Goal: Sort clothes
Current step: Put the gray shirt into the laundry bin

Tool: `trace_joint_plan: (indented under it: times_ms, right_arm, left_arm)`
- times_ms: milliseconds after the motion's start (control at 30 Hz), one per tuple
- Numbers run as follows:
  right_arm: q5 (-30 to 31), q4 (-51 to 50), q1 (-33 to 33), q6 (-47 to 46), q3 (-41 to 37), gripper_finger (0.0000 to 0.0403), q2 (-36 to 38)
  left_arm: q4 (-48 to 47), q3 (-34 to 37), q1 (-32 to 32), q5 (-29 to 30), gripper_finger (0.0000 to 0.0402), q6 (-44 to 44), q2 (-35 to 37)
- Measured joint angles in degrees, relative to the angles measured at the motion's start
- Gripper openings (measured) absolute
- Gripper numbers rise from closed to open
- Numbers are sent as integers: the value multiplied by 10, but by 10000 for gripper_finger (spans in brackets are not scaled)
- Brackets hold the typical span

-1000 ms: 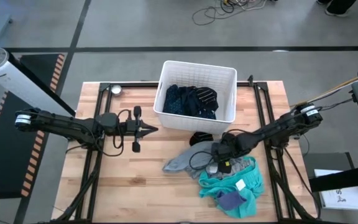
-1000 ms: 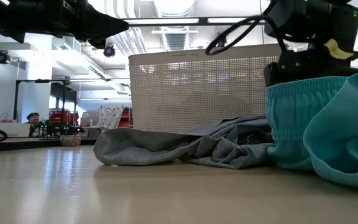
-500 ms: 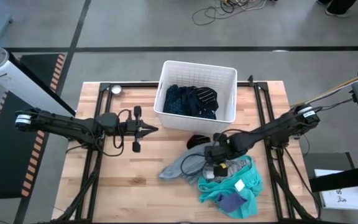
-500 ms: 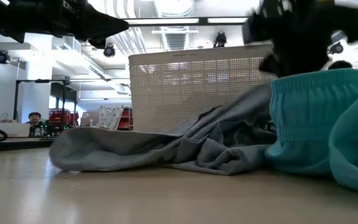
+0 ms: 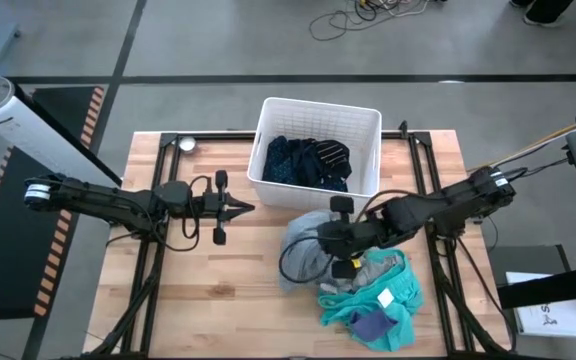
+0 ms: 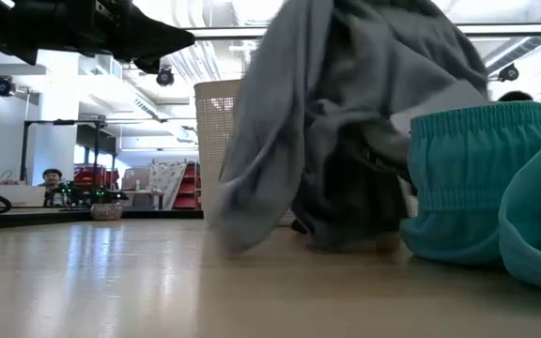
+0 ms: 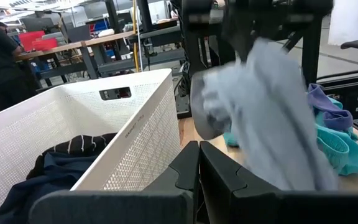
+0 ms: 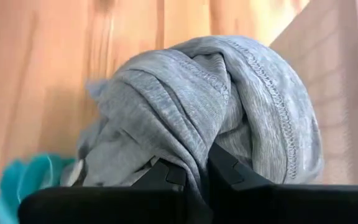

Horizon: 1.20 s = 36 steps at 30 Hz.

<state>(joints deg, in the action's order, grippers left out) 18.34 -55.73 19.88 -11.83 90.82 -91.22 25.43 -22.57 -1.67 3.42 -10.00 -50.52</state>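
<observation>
Looks like we're mid pick-and-carry: the right tool (image 5: 340,240) is clenched on the grey garment (image 5: 306,245), with the cloth bunched between its fingers in the right wrist view, and the garment hangs up off the surface (image 5: 218,290), draping down from the tool in the low view. It sits just in front of the basket (image 5: 316,112), which already holds a dark navy patterned piece (image 5: 303,162). My guess is the next move needs the tool to rise enough for the trailing cloth to clear the basket's near wall, then travel over the rim before letting go, or else swing to wherever greys are meant to go; can't tell which pile is the target. The teal garment (image 5: 373,298) and the small purple one (image 5: 371,322) lie on the surface just beside the tool, the teal partly tucked under it. The left tool (image 5: 236,208) waits well off to the other side, fingers pressed together on nothing.
</observation>
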Motion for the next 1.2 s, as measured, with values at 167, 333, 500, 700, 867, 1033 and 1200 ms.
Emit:
trace_joint_plan:
  times_ms: [167, 333, 500, 700, 867, 1033, 1200]
  right_arm:
    - [35, -1, 0, 26, 61, 3, 0]
    - [77, -1, 1, 54, 117, 3, 0]
    - [116, 2, 3, 100, 175, 3, 0]
    - [177, 6, 3, 161, 253, 2, 0]
    - [224, 24, 2, 227, 314, 2, 0]
    - [262, 90, -9, 320, 357, 2, 1]
    - [269, 148, -46, 398, 389, 2, 1]
  left_arm:
    - [0, 0, 0, 0, 0, 0, 0]
    - [0, 0, 0, 0, 0, 0, 0]
    - [0, 0, 0, 0, 0, 0, 0]
    - [0, 0, 0, 0, 0, 0, 0]
    - [5, 0, 0, 0, 0, 0, 0]
    - [10, 0, 0, 0, 0, 0, 0]
    - [13, 0, 0, 0, 0, 0, 0]
